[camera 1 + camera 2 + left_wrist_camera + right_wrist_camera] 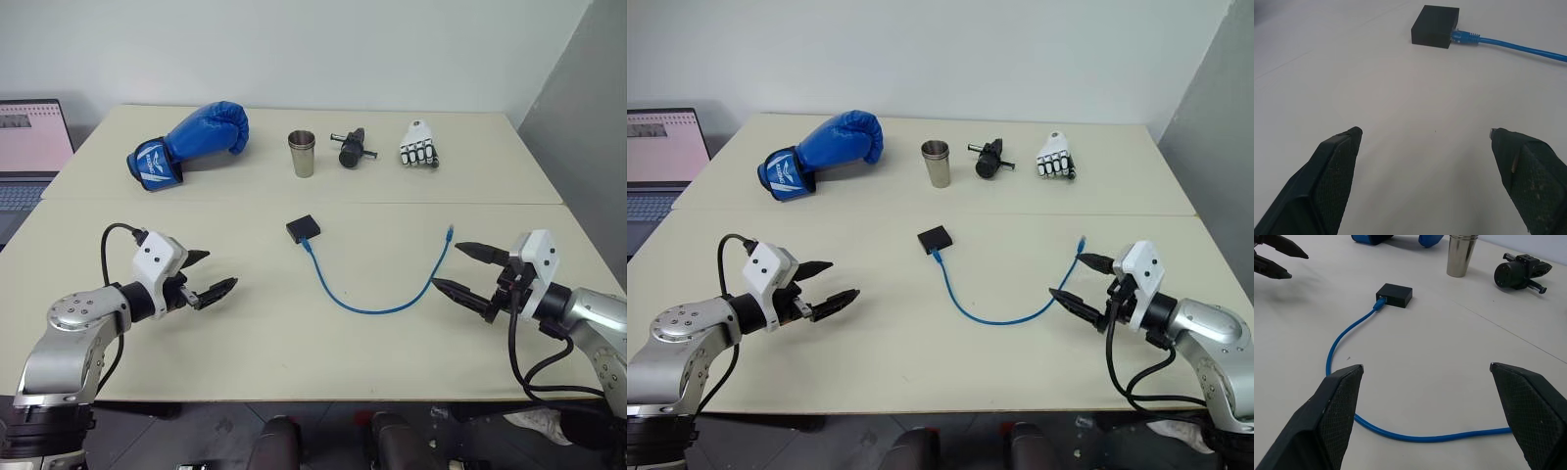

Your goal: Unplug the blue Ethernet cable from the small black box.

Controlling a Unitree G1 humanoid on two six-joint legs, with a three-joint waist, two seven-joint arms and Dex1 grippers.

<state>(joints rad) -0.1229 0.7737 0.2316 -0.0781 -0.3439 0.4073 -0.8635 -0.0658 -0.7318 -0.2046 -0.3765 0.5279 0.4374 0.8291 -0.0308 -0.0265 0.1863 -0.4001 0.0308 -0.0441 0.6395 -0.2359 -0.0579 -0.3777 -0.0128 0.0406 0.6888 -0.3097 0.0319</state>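
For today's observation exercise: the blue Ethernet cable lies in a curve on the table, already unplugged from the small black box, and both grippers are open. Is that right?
Not quite. The blue Ethernet cable is plugged into the small black box, as the left wrist view shows. The rest holds: it curves across the table, and the left gripper and right gripper are open.

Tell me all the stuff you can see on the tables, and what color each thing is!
boxing glove: 1, blue, far table, left
metal cup: 1, silver, far table, middle
cylindrical tool: 1, black, right of the cup
robot hand: 1, white and black, far table, right
small black box: 1, black, near table, middle
Ethernet cable: 1, blue, plugged into the box, curving rightward
laptop: 1, pink screen, far left
left gripper: 1, black fingers, open
right gripper: 1, black fingers, open
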